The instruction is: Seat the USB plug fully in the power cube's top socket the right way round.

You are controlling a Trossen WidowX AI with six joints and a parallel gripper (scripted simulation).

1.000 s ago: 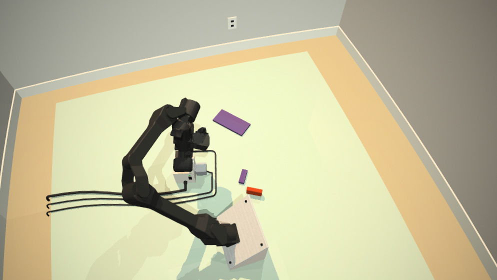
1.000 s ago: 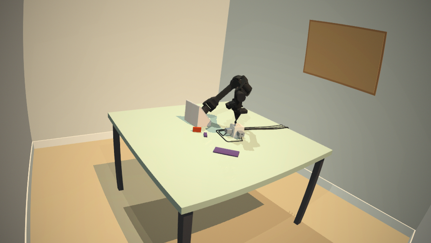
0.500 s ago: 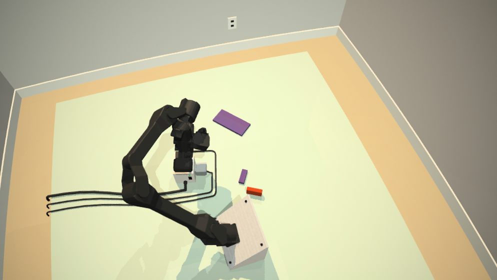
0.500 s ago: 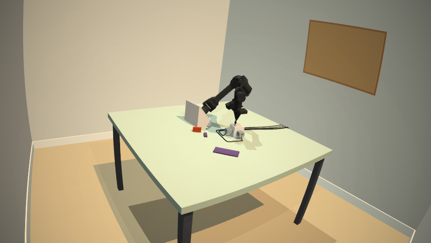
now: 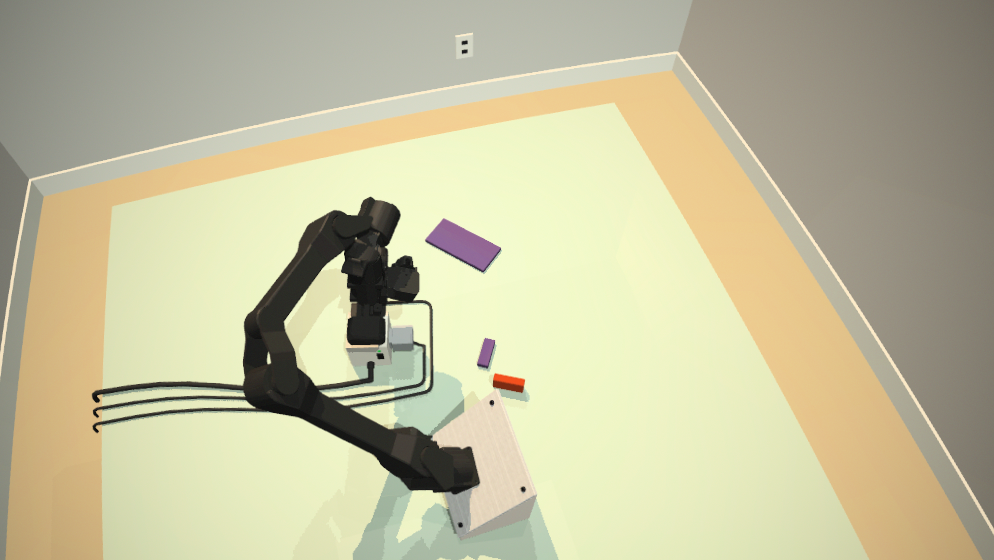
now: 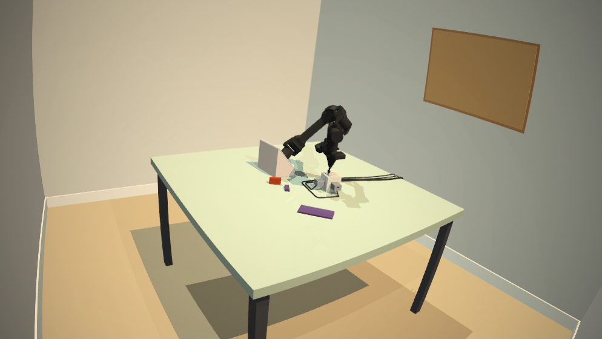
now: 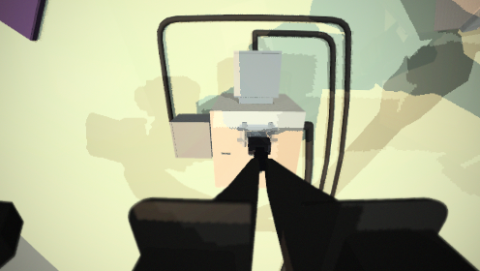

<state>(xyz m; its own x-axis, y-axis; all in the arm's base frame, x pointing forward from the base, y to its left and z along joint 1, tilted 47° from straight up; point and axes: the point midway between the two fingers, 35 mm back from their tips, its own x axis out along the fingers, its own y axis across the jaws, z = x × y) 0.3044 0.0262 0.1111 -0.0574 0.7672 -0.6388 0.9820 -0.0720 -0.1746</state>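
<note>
The power cube (image 5: 361,355) (image 6: 327,181) (image 7: 227,170) is a pale box standing on the table. My gripper (image 6: 329,170) (image 7: 260,165) points down over its top and is shut on the USB plug (image 7: 259,144), a small black body. Grey metal parts of the socket (image 7: 258,127) show just beyond the plug in the wrist view. The fingertips are at the cube's top. How deep the plug sits, whether it is clear of the socket, and which way round it is cannot be told. In the top view the arm hides the plug and fingertips.
Grey adapters (image 5: 401,336) (image 6: 318,182) (image 7: 260,75) (image 7: 191,138) sit on two cube sides, with black cables (image 5: 431,347) (image 7: 252,18) looping around. A purple slab (image 5: 463,244) (image 6: 315,211), a small purple block (image 5: 486,352), an orange block (image 5: 508,383) and a pale wedge (image 5: 495,452) stand on the table.
</note>
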